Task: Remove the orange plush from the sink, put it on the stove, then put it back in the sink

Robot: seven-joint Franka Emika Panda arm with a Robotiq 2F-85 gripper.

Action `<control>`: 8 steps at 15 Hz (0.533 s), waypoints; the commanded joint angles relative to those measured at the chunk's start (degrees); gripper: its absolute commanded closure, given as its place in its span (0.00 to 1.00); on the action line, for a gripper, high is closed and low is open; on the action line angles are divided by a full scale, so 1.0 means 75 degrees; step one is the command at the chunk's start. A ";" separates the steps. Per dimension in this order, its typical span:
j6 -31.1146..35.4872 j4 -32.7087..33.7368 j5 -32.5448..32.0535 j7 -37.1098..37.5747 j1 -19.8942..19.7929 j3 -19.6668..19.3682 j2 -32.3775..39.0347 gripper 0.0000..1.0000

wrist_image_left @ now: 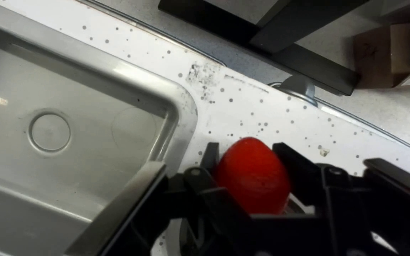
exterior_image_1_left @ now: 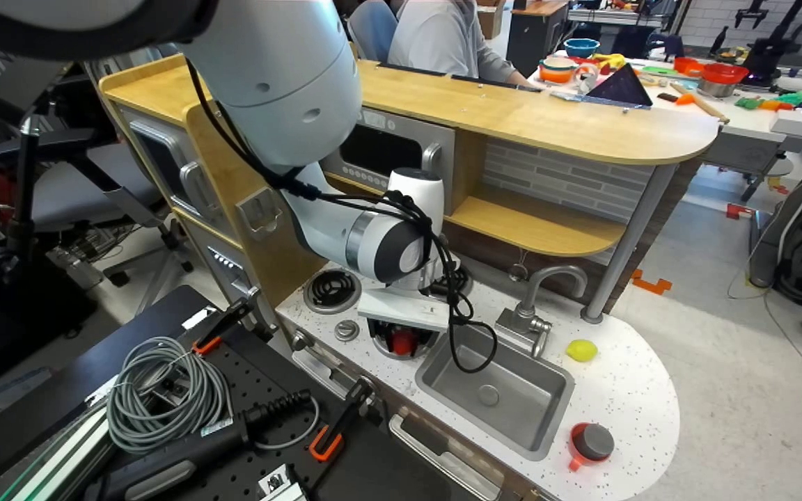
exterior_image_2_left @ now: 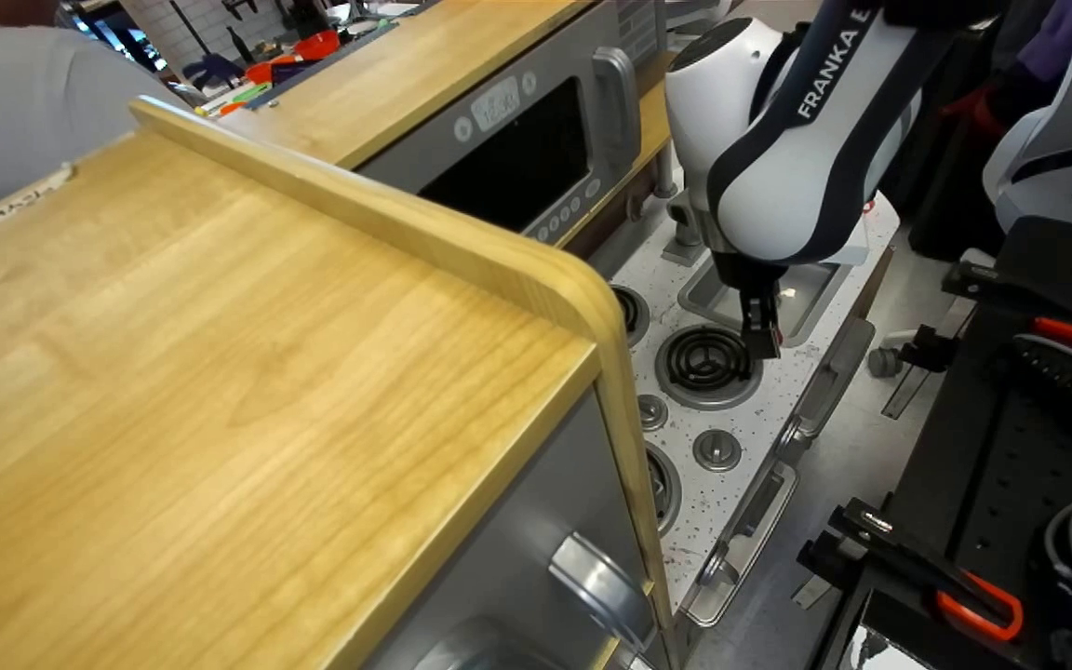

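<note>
Speckled white counter [exterior_image_1_left: 634, 390] tops a wooden toy kitchen [exterior_image_2_left: 266, 344]. At its stove [exterior_image_1_left: 331, 290], one orange plush, near-red in the wrist view, is clamped in the single black hand [wrist_image_left: 246, 153], squeezed from two sides over the coil burner [exterior_image_2_left: 703, 366] beside the sink [exterior_image_1_left: 474, 414]; whether it touches that burner I cannot tell. Three burners show in both exterior views; two grey knobs [exterior_image_2_left: 716, 450] sit near them in an exterior view. Next comes that one metal sink, with one faucet [exterior_image_1_left: 528, 299]. On its side away from the stove lie one lemon [exterior_image_1_left: 581, 350] and one red piece [exterior_image_1_left: 577, 456] with a grey round end. Farther out: one microwave [exterior_image_2_left: 527, 154], two orange-trimmed clamps [exterior_image_1_left: 234, 316] on a black perforated board [exterior_image_2_left: 964, 475], one person [exterior_image_1_left: 436, 42] in grey.
</note>
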 commanded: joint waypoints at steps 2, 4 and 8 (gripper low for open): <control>-0.0549 0.0798 -0.0376 0.0127 0.0430 -0.0302 0.0443 0.81; -0.0628 0.0974 -0.0405 0.0158 0.0523 -0.0328 0.0550 0.81; -0.0610 0.1091 -0.0399 0.0182 0.0636 -0.0327 0.0675 0.81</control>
